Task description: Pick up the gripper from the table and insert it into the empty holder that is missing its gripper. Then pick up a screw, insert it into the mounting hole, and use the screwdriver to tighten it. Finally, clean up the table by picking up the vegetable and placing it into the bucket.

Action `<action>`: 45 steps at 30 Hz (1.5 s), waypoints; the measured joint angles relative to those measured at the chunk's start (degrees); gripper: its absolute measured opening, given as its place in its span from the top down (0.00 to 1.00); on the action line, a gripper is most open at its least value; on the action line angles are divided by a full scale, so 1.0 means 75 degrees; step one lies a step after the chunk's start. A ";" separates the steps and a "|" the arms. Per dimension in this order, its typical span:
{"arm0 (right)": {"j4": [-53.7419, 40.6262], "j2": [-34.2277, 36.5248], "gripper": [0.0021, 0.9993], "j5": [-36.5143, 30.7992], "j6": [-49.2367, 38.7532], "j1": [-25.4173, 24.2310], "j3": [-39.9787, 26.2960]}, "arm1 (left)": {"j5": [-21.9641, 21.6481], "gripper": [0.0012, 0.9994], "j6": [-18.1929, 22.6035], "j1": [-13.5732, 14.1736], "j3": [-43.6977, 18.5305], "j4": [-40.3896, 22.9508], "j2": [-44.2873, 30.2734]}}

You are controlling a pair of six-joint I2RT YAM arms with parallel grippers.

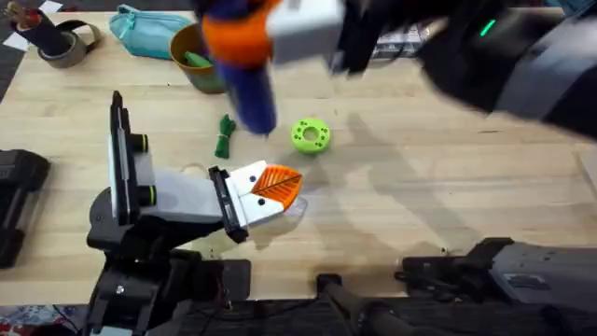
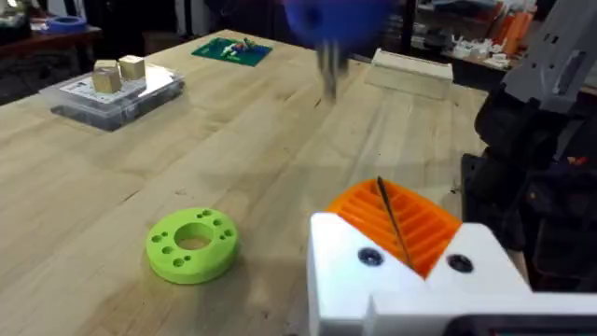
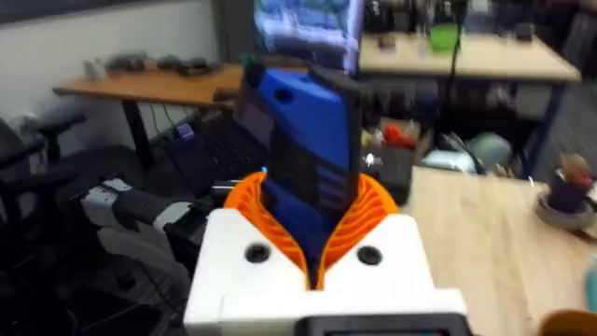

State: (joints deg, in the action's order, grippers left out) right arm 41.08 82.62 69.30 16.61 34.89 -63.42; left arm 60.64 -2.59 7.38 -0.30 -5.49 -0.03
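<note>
right gripper (image 3: 312, 245): white body, orange ribbed pads closed around the screwdriver
screwdriver (image 3: 308, 168): blue, held upright between the pads, rising above them
table (image 3: 485, 233): light wood, beside the gripper
background: desks, cluttered shelves, blurred

Overhead camera looks down and forward over the wooden table (image 1: 420, 215) from above the arm bases. Left wrist camera sits low and close to the tabletop, facing across it; it shares the lime-green disc (image 1: 311, 134) (image 2: 192, 245) with the overhead. Right wrist camera appears raised, facing level toward the room.
</note>
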 joint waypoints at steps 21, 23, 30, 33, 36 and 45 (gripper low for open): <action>-1.0347 0.0001 0.97 -0.5075 -0.5366 -0.1368 -0.1969 | -0.0015 0.99 0.0000 0.0000 0.0000 0.0001 0.0000; -1.0851 0.0001 0.97 -0.5433 -0.5522 -0.1368 -0.1968 | -0.0023 0.99 0.0000 0.0000 0.0000 0.0002 0.0000; -1.1548 0.0001 0.97 -0.6186 -0.5747 -0.1367 -0.1969 | -0.0029 0.99 0.0000 0.0000 0.0000 0.0002 0.0000; -1.1555 0.0001 0.97 -0.6983 -0.5980 -0.1360 -0.1969 | -0.0029 0.99 0.0000 0.0000 0.0000 0.0002 0.0000; -1.1558 0.0095 0.97 -0.8023 -0.6560 -0.1377 -0.1969 | -0.0031 0.99 0.0000 0.0000 0.0000 0.0002 -0.0001; -1.1465 0.1911 0.97 -1.0199 -0.9437 -0.1971 -0.1981 | -0.0089 0.99 0.0000 0.0000 0.0000 0.0088 0.0000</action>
State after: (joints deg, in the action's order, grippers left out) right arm -44.91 96.96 -7.19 -54.17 20.10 -78.28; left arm 59.98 -2.59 7.38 -0.30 -4.83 -0.03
